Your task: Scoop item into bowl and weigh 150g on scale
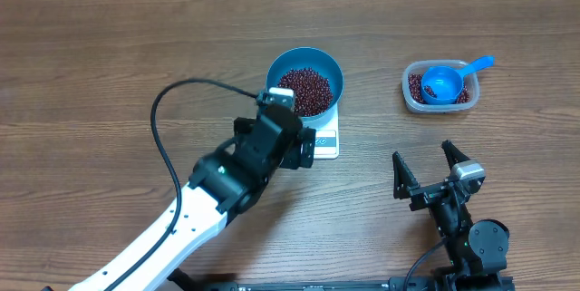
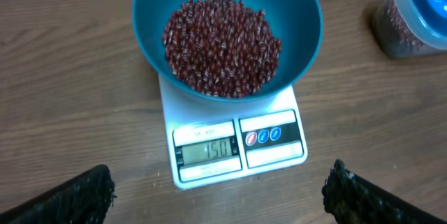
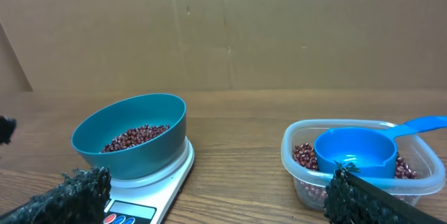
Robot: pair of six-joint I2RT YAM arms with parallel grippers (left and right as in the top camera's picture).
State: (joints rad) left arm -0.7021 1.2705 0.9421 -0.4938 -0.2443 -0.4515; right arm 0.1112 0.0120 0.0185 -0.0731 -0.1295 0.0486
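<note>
The blue bowl [image 1: 283, 66] stands on the white scale [image 1: 328, 142] with a heap of red-brown beans [image 1: 306, 91] in it. In the left wrist view the beans [image 2: 222, 46] cover part of the bowl's bottom, and the display of the scale [image 2: 276, 155] reads 150. My left gripper [image 2: 220, 190] hovers open just in front of the scale, with nothing between its fingers [image 2: 87, 195]. My right gripper [image 1: 423, 153] stands open and empty near the front right, apart from bowl [image 3: 133, 147] and scale [image 3: 171, 182].
A clear plastic tub [image 1: 410, 90] at the back right holds more beans and a small blue handled scoop [image 1: 444, 82]. In the right wrist view the tub [image 3: 299, 155] with the scoop [image 3: 356, 151] lies ahead on the right. A cardboard wall backs the table.
</note>
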